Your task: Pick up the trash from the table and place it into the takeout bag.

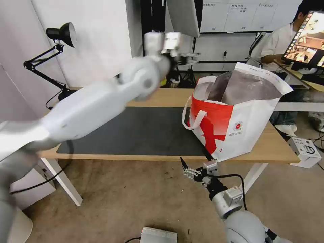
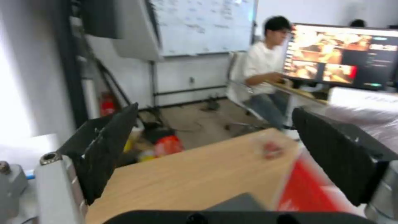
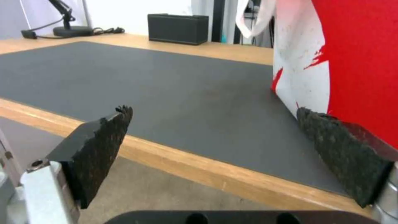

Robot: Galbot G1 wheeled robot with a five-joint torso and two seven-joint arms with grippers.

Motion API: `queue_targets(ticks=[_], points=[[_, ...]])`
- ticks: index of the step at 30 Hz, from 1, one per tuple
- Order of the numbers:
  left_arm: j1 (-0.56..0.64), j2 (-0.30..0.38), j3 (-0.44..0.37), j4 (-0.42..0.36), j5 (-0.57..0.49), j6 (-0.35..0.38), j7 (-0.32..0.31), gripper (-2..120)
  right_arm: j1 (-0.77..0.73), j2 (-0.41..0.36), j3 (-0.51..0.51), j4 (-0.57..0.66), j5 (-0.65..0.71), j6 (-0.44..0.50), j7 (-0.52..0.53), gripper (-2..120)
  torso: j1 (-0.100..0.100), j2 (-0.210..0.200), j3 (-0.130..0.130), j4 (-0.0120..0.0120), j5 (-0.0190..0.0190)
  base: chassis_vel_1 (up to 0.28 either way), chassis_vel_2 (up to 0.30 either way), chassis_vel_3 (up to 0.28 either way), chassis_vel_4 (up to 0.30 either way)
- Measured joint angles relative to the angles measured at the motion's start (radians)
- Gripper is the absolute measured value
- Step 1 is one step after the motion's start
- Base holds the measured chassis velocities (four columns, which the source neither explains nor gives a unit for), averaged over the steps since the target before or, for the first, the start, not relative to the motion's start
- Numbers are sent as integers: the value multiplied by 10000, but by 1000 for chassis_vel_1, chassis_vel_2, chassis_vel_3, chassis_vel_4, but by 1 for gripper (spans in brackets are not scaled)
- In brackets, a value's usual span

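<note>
Takeout bag [image 1: 236, 118] is standing upright at the right end of the table [image 1: 276, 148], its near corner overlapping the dark grey mat [image 1: 141, 131]. Bag is boxy, white with a red panel and a red X-like brush stroke, small round red logo on the front face, white loop handle [image 1: 192, 118] hanging off the side facing the mat. Mouth is gaping open, crinkled silver foil lining [image 1: 243, 84] showing inside; contents cannot be told from here. Mat beside the bag is flat, matte, rectangular. Table is light wood with white legs.

Left gripper [image 1: 187, 59] is hanging in the air above the far edge of the table, left of the bag's mouth and higher than it, blurred. In the left wrist view its black fingers [image 2: 108, 149] are standing wide apart with nothing between them, wood top and red bag panel [image 2: 311, 193] lying beyond.

Right gripper [image 1: 194, 168] is sitting low, in front of the table's near edge, just below the bag's front corner. In the right wrist view its rough black pads [image 3: 340, 149] are spread apart, holding nothing, one pad sitting close to the bag's red side [image 3: 356, 62].

Black box [image 3: 178, 28] is resting at the far side of the table beyond the mat, and a desk lamp base [image 3: 72, 31] is sitting further from the bag.
</note>
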State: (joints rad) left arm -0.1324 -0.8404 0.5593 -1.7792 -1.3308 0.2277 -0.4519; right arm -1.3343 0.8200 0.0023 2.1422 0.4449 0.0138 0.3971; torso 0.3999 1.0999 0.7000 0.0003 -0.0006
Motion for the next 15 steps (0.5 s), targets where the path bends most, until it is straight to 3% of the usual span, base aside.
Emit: queue_targets(ticks=[2, 4, 5, 7, 8, 10, 11, 13, 15], points=[[310, 301, -226, -211, 163, -101, 123, 100, 0, 0, 0, 0, 0, 0, 2, 100, 0, 0, 0, 0, -1, 0, 0, 0, 0], [2245, 1543, -1692, -1016, 825, -372, 820, 100, 0, 0, 0, -1, 0, 0, 4, 100, -2, 1, -1, 2, 0, 0, 0, 0, 0], [2245, 1543, -1692, -1016, 825, -372, 820, 100, 0, 0, 0, -1, 0, 0, 4, 100, -2, 1, -1, 2, 0, 0, 0, 0, 0], [4610, 2412, -3685, -1648, 1593, -709, 1371, 100, 0, 0, 0, -1, 0, 0, 2, 100, 0, 1, -2, -2, -1, 0, 0, 0, 0], [4610, 2412, -3685, -1648, 1593, -709, 1371, 100, 0, 0, 0, -1, 0, 0, 2, 100, 0, 1, -2, -2, -1, 0, 0, 0, 0], [6431, 2875, -5046, -2037, 2030, -930, 1677, 100, 0, 0, -1, -1, 0, 0, 1, 100, -1, 1, -1, 3, -3, 0, 0, 0, 0], [6431, 2875, -5046, -2037, 2030, -930, 1677, 100, 0, 0, -1, -1, 0, 0, 1, 100, -1, 1, -1, 3, -3, 0, 0, 0, 0], [8039, 3242, -6121, -2288, 2351, -1267, 1841, 100, 0, 0, 0, -1, 0, 0, 1, 100, -3, 1, -2, 4, 0, 0, 0, 0, 0], [8527, 3276, -6419, -2308, 2484, -1480, 1896, 100, 0, 0, 0, 0, 0, 0, 1, 100, -3, 2, -3, 5, 9, 0, 0, 0, 0]])
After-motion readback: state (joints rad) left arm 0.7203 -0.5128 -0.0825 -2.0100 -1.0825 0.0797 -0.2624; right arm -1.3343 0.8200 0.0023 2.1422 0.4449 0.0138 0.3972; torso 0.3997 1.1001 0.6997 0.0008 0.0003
